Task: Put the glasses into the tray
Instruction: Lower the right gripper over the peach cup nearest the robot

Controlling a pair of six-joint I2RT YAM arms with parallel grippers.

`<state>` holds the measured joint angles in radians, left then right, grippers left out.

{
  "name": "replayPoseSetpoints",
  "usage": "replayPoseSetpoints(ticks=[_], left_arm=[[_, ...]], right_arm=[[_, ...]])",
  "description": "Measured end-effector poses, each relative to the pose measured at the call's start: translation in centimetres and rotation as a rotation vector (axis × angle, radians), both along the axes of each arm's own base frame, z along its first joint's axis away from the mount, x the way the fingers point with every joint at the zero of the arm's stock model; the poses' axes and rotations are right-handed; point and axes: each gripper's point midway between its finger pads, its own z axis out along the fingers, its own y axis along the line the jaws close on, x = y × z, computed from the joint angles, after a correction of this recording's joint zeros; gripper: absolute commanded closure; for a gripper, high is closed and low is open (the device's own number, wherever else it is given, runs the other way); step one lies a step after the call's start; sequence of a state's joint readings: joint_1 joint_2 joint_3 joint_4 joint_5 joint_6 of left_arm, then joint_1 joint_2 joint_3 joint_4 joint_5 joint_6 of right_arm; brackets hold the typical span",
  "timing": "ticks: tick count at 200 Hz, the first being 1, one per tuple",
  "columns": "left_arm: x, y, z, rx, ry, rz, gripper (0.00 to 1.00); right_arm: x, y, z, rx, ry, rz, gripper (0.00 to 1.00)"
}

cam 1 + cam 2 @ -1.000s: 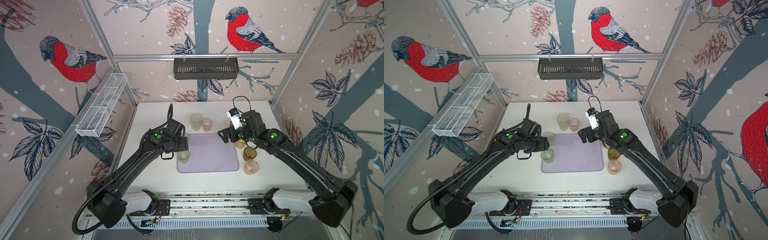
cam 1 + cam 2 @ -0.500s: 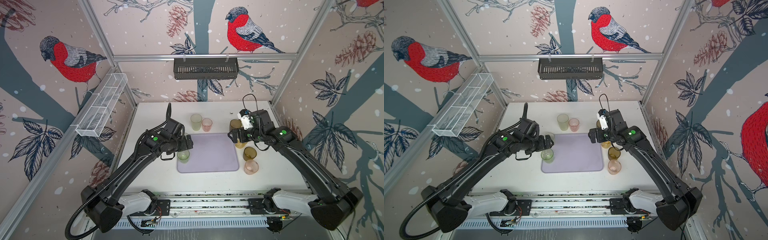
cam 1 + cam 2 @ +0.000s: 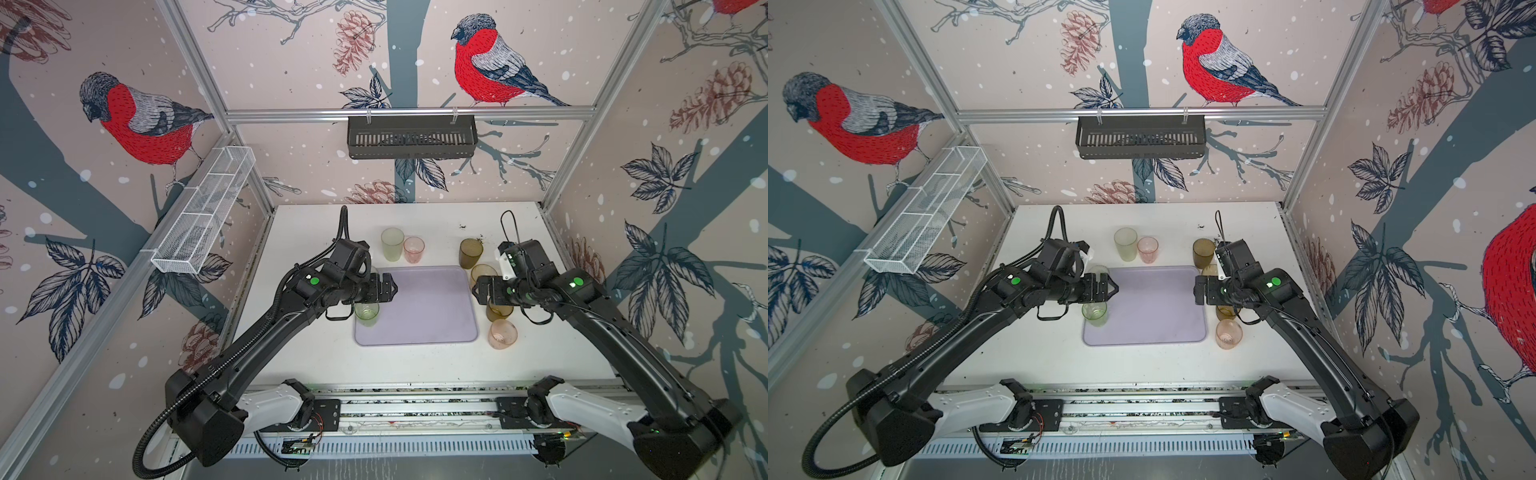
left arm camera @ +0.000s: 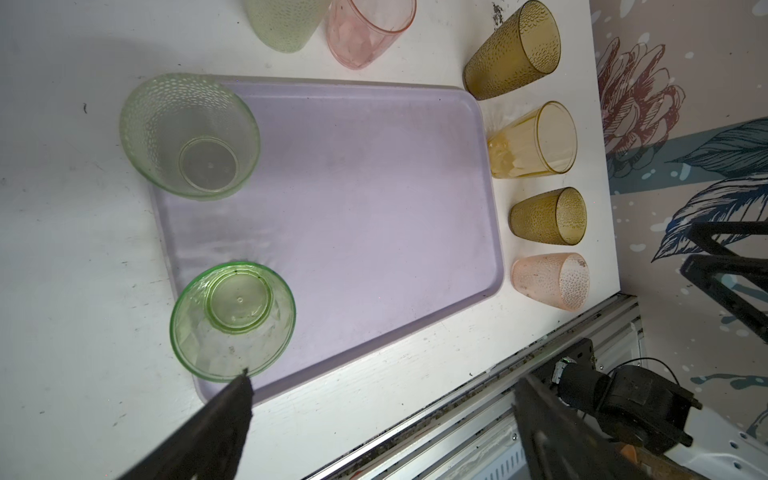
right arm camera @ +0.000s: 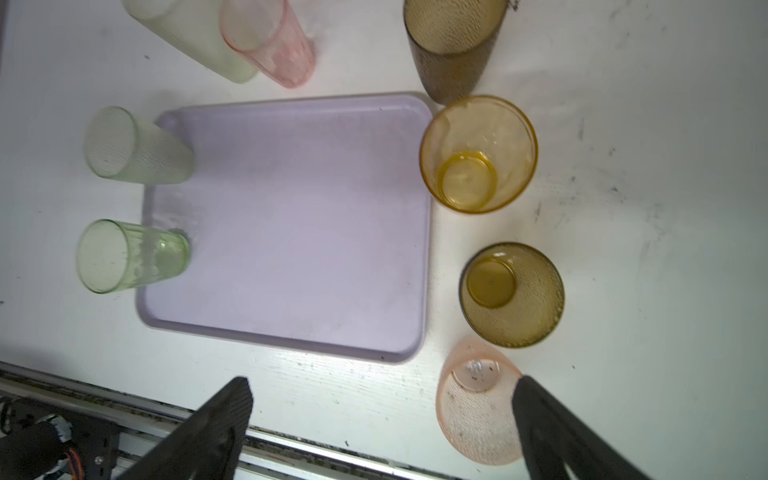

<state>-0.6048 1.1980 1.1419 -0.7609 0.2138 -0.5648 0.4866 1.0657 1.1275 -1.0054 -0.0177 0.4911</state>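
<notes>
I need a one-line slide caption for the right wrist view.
Two green translucent tumblers stand at the flat lavender plastic tray's edge; six others wait on the white table.

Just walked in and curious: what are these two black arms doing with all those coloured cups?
Two robot arms are putting glasses into the lavender tray. A faceted green glass and a dotted green glass stand just inside its left edge. Six more stand on the table: a tall green glass and a pink glass behind the tray, a row of four glasses along its right side. The left gripper and right gripper hover open, holding nothing.
</notes>
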Motion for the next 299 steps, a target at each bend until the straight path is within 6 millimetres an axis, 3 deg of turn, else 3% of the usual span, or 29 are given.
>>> replayPoseSetpoints(ticks=[59, 107, 161, 202, 243, 299], left_arm=[[-0.3, -0.8, 0.9, -0.021, -0.075, -0.106, 0.02], [0.1, -1.3, 2.1, -0.021, -0.120, -0.150, 0.03], [-0.6, -1.1, 1.6, -0.024, -0.106, -0.165, 0.03], [-1.1, -0.9, 1.7, -0.035, -0.112, -0.169, 0.03], [-2.1, -0.5, 1.2, -0.046, -0.102, -0.177, 0.03], [-2.9, -0.1, 1.5, -0.064, -0.124, -0.180, 0.03]], right_arm=[[-2.2, -2.1, -2.7, -0.032, 0.103, -0.091, 0.05], [-3.6, -2.0, -4.6, -0.020, 0.180, -0.092, 0.15], [-4.6, -2.7, -6.3, -0.040, 0.242, -0.105, 0.25], [-5.6, -4.5, -7.6, -0.038, 0.269, -0.188, 0.31], [-5.5, -6.5, -7.6, -0.018, 0.236, -0.295, 0.32], [-4.6, -7.6, -8.1, -0.001, 0.236, -0.374, 0.33]])
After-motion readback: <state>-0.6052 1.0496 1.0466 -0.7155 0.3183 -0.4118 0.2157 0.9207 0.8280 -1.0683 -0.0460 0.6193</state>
